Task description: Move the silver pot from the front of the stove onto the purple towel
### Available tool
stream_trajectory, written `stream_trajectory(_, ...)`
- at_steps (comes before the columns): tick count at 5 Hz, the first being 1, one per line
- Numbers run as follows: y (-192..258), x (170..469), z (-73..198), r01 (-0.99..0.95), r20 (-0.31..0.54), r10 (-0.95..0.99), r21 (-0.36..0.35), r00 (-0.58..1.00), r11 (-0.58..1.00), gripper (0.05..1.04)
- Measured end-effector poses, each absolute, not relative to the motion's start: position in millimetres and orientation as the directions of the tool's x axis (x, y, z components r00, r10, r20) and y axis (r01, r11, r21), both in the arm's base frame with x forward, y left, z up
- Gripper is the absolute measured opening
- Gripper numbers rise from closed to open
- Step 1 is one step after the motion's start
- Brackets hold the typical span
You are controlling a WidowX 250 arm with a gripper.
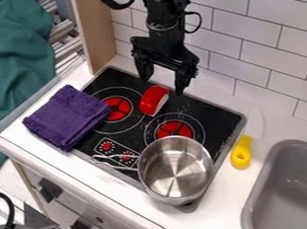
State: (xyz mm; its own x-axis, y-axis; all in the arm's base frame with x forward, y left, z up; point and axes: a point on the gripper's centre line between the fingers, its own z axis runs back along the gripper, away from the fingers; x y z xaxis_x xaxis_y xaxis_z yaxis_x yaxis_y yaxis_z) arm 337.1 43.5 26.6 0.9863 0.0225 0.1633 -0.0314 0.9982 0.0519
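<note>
The black gripper point(162, 84) hangs over the back edge of the stove, its two fingers spread wide with nothing between them. Just below and in front of it, a red block-like object with a pale side point(154, 100) lies on the black cooktop between two red burner rings. A folded purple towel point(67, 116) covers the stove's left edge. Towards the front right stands an empty metal pot point(175, 170), its wire handle pointing left. On the counter right of the stove lies a knife with a yellow handle point(242, 152) and a whitish blade.
The black stove top point(210, 113) spans the middle of the white counter point(276, 122). A grey sink point(290, 188) is at the lower right. A white tiled wall point(264, 54) rises behind, and a wooden panel point(96, 29) stands at the back left.
</note>
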Motion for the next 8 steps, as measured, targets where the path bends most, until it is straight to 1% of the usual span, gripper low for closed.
stream_trajectory(1,42,330,15,-0.037,0.124,0.030,0.051,0.992,0.998,1.009)
stream_trajectory(2,26,309,24,-0.053,0.128,0.042,0.085,0.991,0.995,1.009)
stream_trajectory(3,-1,290,45,-0.053,0.160,0.036,0.106,0.987,0.993,1.009)
stream_trajectory(4,-29,267,49,-0.079,0.170,0.062,0.095,0.983,0.992,1.009)
stream_trajectory(5,-49,250,32,-0.131,0.129,0.128,0.016,0.983,0.991,1.009)
stream_trajectory(6,-62,243,-3,-0.129,0.066,0.133,-0.055,0.989,0.990,1.009)
stream_trajectory(7,-70,242,-25,-0.122,0.032,0.125,-0.097,0.992,0.988,1.009)
stream_trajectory(8,-77,244,-42,-0.126,0.015,0.129,-0.128,0.992,0.984,0.984)
